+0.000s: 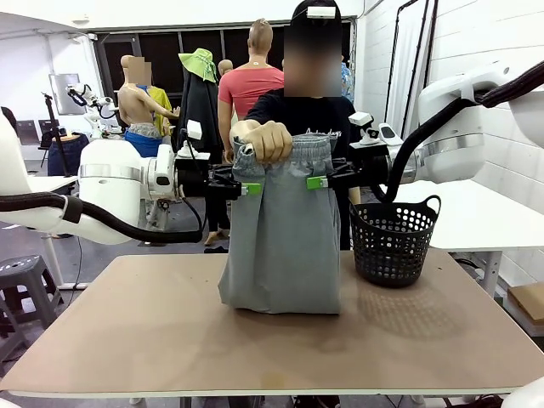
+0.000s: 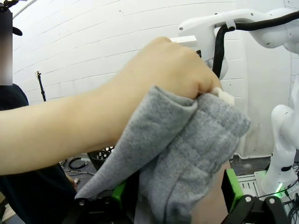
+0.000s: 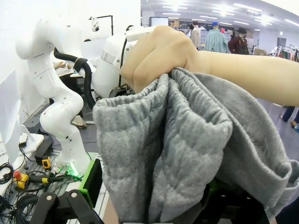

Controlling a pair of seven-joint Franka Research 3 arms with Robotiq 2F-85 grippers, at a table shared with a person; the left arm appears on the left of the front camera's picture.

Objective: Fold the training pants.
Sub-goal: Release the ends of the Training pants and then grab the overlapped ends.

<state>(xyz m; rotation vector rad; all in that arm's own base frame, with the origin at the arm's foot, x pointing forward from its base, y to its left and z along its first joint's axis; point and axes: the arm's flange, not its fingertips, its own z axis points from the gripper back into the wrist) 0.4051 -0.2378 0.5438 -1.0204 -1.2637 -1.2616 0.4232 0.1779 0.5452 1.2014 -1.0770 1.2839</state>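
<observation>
The light grey training pants [image 1: 280, 246] hang over the middle of the table, their lower end resting on it. A person's hand [image 1: 270, 140] holds the bunched waistband from above. My left gripper [image 1: 246, 188] reaches in at the pants' left edge just below the waistband, and my right gripper [image 1: 321, 182] at the right edge. In the left wrist view the green pads [image 2: 231, 186] stand wide apart with the pants [image 2: 187, 149] between them, under the hand [image 2: 163, 70]. In the right wrist view one pad [image 3: 88, 182] shows beside the pants [image 3: 177, 140]; the other is hidden by cloth.
A black mesh basket [image 1: 393, 242] stands on the table's [image 1: 170, 331] far right, close to the right arm. The person stands at the far edge behind the pants. Bare tabletop lies in front and to the left.
</observation>
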